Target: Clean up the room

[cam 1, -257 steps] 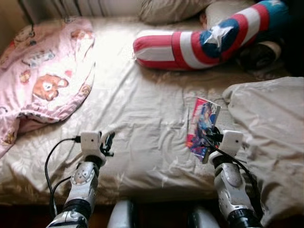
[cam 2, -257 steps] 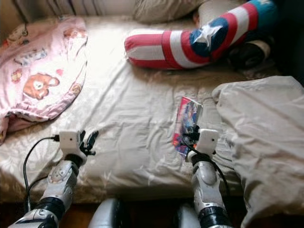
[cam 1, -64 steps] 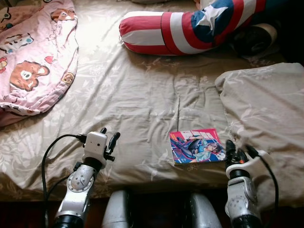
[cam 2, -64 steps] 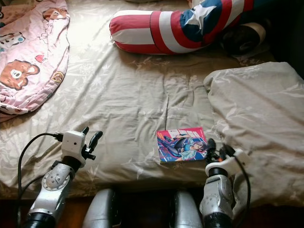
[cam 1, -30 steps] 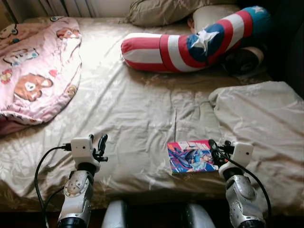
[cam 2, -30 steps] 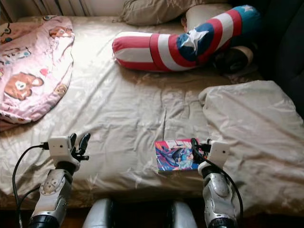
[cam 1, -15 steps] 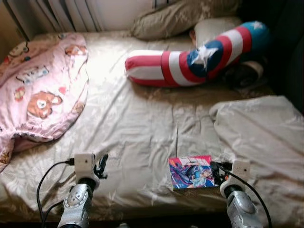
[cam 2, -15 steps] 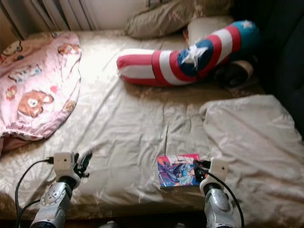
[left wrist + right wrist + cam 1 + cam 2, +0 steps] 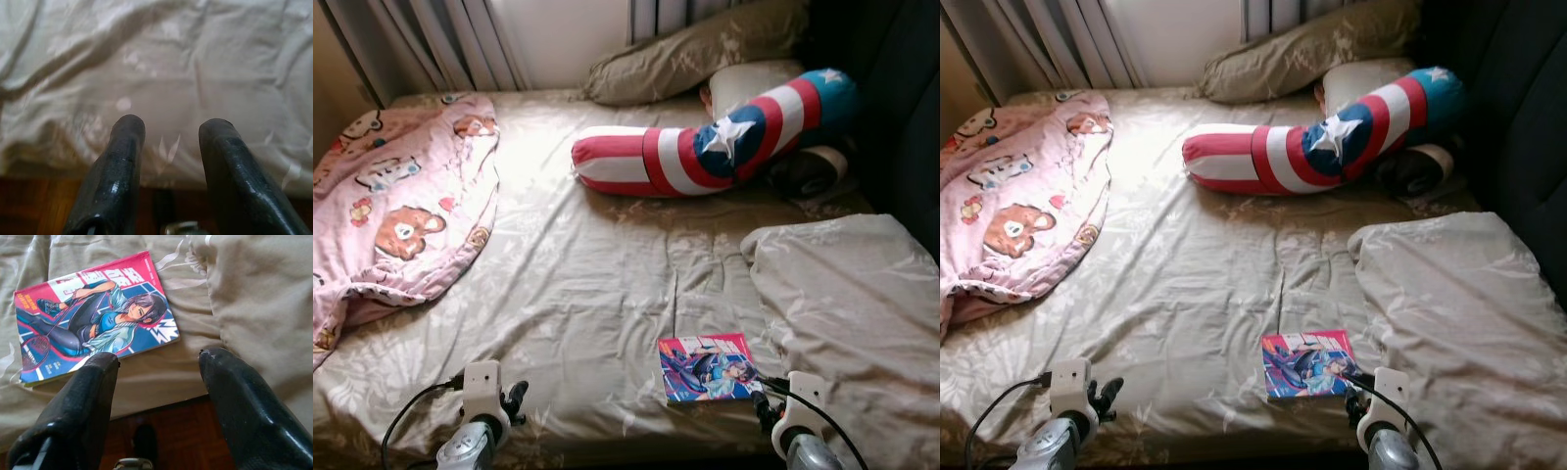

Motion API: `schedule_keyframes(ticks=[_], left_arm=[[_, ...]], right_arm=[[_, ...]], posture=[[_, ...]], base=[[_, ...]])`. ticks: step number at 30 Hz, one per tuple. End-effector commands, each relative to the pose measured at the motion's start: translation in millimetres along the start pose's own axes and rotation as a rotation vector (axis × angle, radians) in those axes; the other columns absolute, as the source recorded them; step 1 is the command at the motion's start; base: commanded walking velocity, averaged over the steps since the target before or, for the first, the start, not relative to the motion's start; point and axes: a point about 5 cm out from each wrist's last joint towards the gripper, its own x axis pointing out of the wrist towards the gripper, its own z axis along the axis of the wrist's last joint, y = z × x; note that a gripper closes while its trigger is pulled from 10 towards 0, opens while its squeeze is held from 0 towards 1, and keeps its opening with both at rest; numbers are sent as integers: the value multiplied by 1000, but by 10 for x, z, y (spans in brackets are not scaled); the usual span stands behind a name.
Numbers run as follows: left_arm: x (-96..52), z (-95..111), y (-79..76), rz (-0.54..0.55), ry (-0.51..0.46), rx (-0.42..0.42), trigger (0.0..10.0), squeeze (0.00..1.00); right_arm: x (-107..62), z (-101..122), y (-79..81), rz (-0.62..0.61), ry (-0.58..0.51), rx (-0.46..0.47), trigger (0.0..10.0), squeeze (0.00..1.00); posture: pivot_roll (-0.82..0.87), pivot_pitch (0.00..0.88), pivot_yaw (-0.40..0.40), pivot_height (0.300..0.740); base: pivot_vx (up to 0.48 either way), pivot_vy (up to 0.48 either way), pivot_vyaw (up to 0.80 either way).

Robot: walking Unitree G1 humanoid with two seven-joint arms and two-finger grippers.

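Pulled back from the comic book (image 9: 95,313) near the bed's (image 9: 607,264) front edge, both claws wide open and empty; thin, light, floppy — best pinched at its near edge.

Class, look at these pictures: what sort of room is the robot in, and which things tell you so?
Most likely a bedroom. A wide bed with a beige sheet, a beige pillow at its head, and a pink bear-print quilt all suggest it.
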Motion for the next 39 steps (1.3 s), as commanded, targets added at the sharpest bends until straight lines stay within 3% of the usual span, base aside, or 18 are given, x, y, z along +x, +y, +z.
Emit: schedule_keyframes(ticks=[1,3,9,13,26,34,36,39], left_arm=[[-27,-97,65,15,71,29,10000,0],[-58,-209,77,24,135,50,10000,0],[-86,-324,54,28,199,62,10000,0],[-116,-433,-9,19,239,57,10000,0],[-124,-524,-162,0,267,50,10000,0],[-143,-550,-120,24,275,46,10000,0],[-148,-557,-111,24,276,45,10000,0],[-163,-578,-93,27,282,45,10000,0]], right_arm=[[-9,-69,13,-3,38,6,10000,0],[-20,-126,36,11,64,-14,10000,0],[-29,-154,-16,-4,88,-16,10000,0],[-47,-203,-63,11,124,-83,10000,0],[-95,-264,-245,11,165,-127,10000,0],[-123,-258,-376,-16,155,-108,10000,0],[-112,-321,-228,-6,169,-107,10000,0],[-119,-365,-186,-9,180,-98,10000,0]], posture=[[5,116,35,740],[-5,109,36,740],[-9,111,26,740],[-15,110,3,740],[-2,76,-21,740],[-3,143,-15,740],[0,154,-11,740],[-12,150,1,740]], base=[[0,0,0],[0,0,0],[0,0,0],[0,0,0],[0,0,0],[0,0,100],[0,0,800],[0,0,800]])
